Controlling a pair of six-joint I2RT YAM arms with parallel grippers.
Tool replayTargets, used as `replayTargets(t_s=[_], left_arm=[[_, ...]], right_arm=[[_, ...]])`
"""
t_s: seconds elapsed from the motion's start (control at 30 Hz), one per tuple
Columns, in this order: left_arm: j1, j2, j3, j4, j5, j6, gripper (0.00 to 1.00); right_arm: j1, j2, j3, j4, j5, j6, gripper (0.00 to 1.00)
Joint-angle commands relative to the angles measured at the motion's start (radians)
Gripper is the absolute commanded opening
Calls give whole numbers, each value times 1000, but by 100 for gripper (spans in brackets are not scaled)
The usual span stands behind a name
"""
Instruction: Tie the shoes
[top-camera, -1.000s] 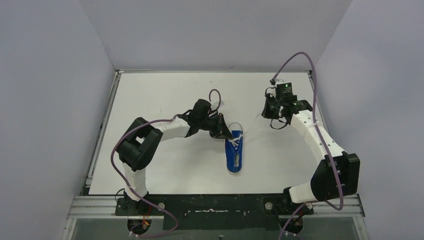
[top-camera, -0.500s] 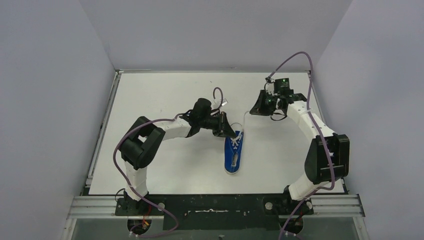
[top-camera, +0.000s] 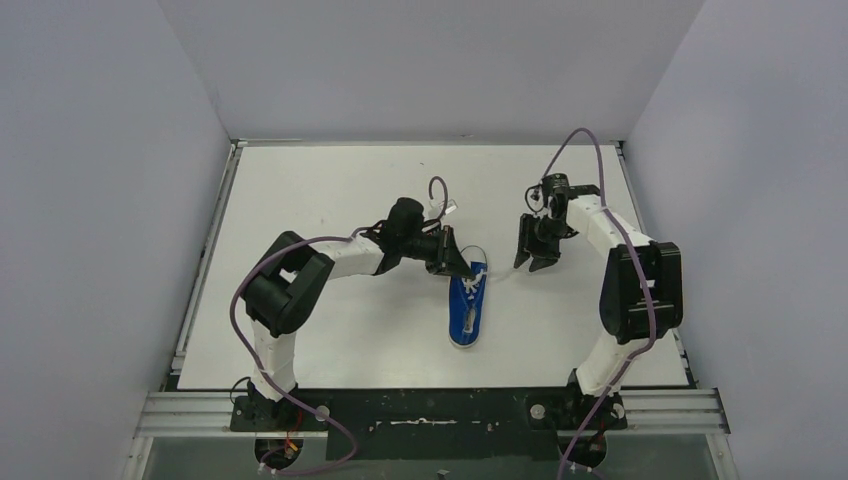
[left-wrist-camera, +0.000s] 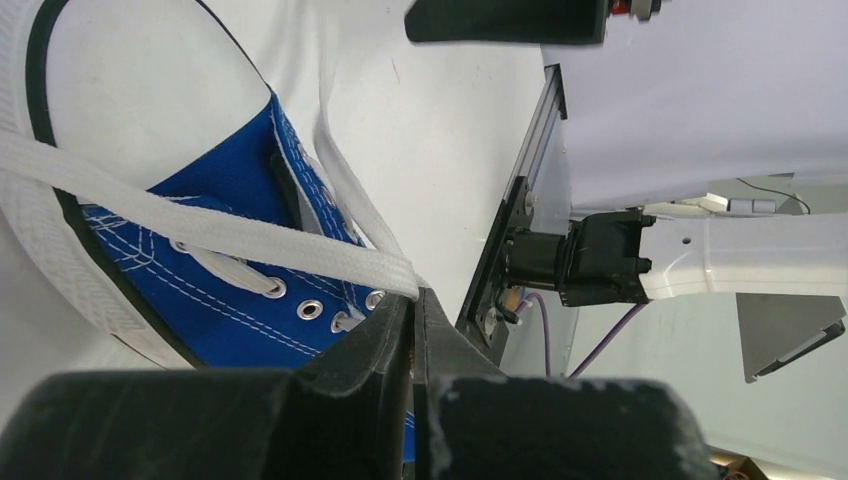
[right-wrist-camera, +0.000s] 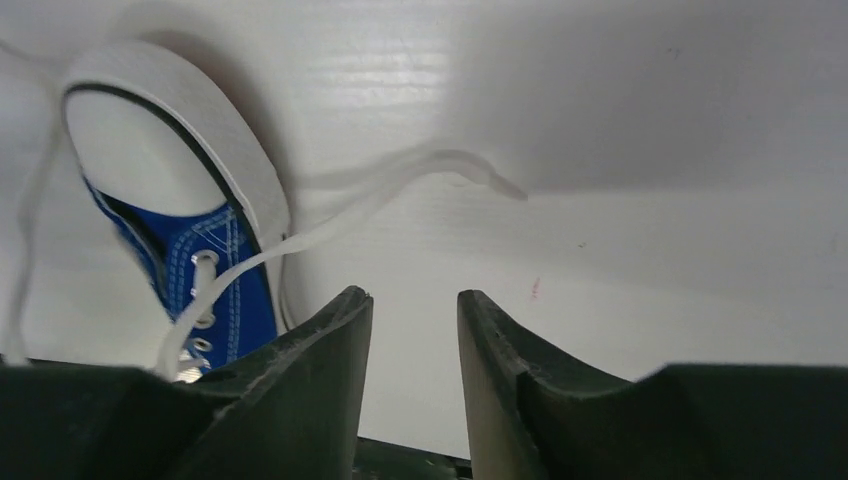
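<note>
The blue shoe (top-camera: 467, 312) lies on the white table (top-camera: 320, 190), a little right of the middle in the top view. Its toe end points to the top of the frame and its heel points to the bottom. In the left wrist view the white toe cap (left-wrist-camera: 130, 90) fills the upper left, with the blue cloth and small metal lace holes below it. A flat white lace (left-wrist-camera: 200, 225) runs from the left edge across the front of the shoe, down to the lower middle of that view. There the left gripper (left-wrist-camera: 412, 330) has its two black fingers pressed together on the lace. In the top view this left gripper (top-camera: 455, 268) sits right at the upper left side of the shoe. A second lace (right-wrist-camera: 400, 190) goes out of the shoe to the right and lies loose on the table, ending in the upper middle of the right wrist view. The right gripper (right-wrist-camera: 415, 300) is near it, with its fingers (right-wrist-camera: 320, 350) apart and nothing between them. In the top view the right gripper (top-camera: 530, 265) is just right of the shoe's toe end, not touching it.
</note>
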Motion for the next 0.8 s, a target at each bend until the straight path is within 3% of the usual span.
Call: replayTargets(t_s=[0.0,0.13,0.23,0.53,0.77], left_arm=[[-2,2,58,9,32,41,0],[-3,3,58,21,42,41,0],[-4,8,54,37,51,32,0],[-1,23,37,77,69,1,0],[4,18,35,68,78,8,0]], right_arm=[[82,-122,-1,-73,185,-145,42],[123,-205,-65,111,221,-300,49],[134,-227,-131,193,82,-521,51],[87,-129,-99,106,-154,-994,47],[76,-37,-80,58,-194,-1079,49]])
